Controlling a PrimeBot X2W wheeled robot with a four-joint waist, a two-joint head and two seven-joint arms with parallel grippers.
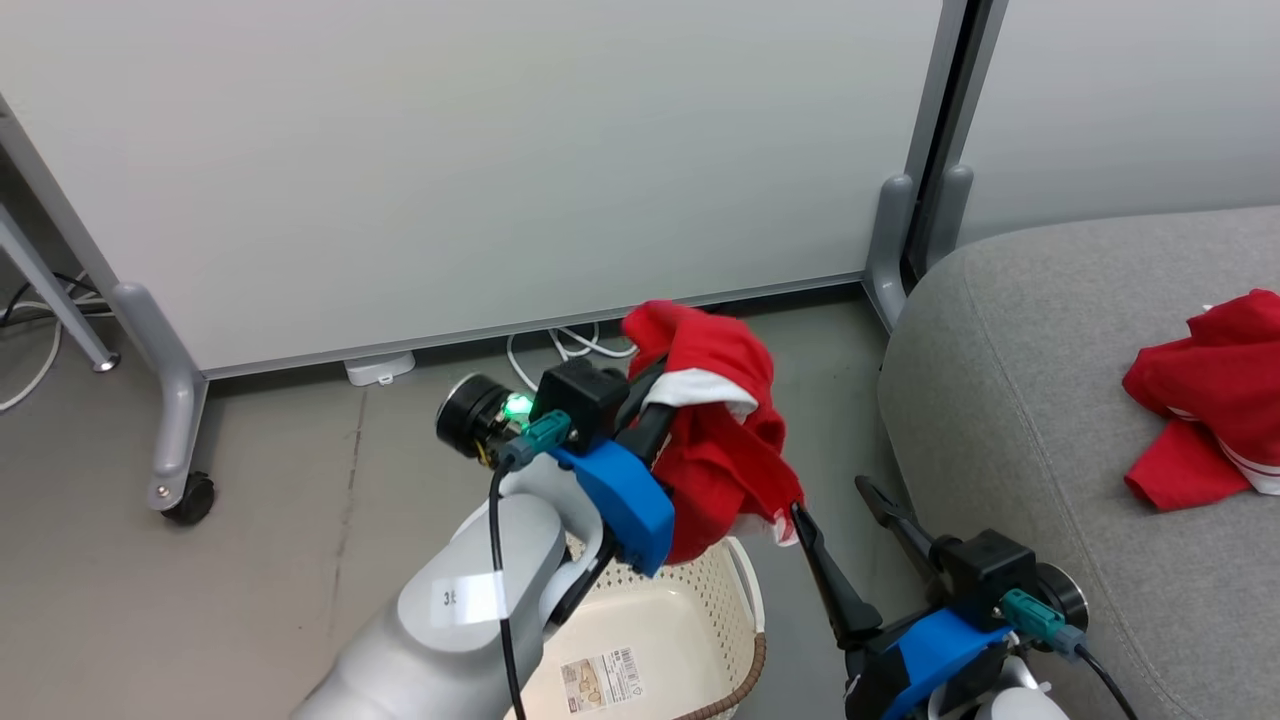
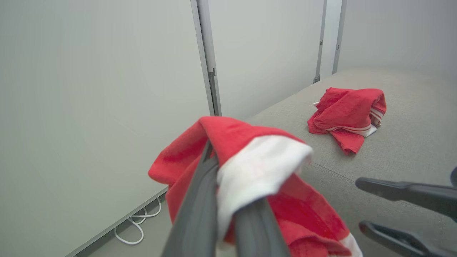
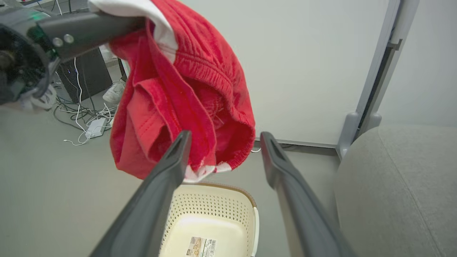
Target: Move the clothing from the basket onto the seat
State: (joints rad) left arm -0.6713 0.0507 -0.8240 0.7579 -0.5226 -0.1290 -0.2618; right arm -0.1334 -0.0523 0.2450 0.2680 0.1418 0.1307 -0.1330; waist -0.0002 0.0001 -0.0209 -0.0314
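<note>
A pale partition (image 1: 500, 150) closes off the room beyond both sets of jaws. Its grey post (image 1: 890, 240) stands hard by the corner of the seat (image 1: 1050, 420). Left of the left jaws the floor (image 1: 300, 520) lies wide open. To the right of the right jaws the seat's rounded edge runs close by, so those jaws sit in a narrow strip between it and the basket (image 1: 748, 585). The left jaws are clamped on a red garment (image 1: 720, 450), pinched at its white panel and held up in the air. The cloth hangs from them, its hem over the basket's far rim. Under them the basket's floor shows a barcode sticker (image 1: 600, 680). The right jaws are spread wide and carry nothing. Their tips reach up beside that hanging hem, though I cannot tell whether one brushes it. The second garment (image 1: 1205, 400) lies crumpled on the seat, well right of the right jaws.
</note>
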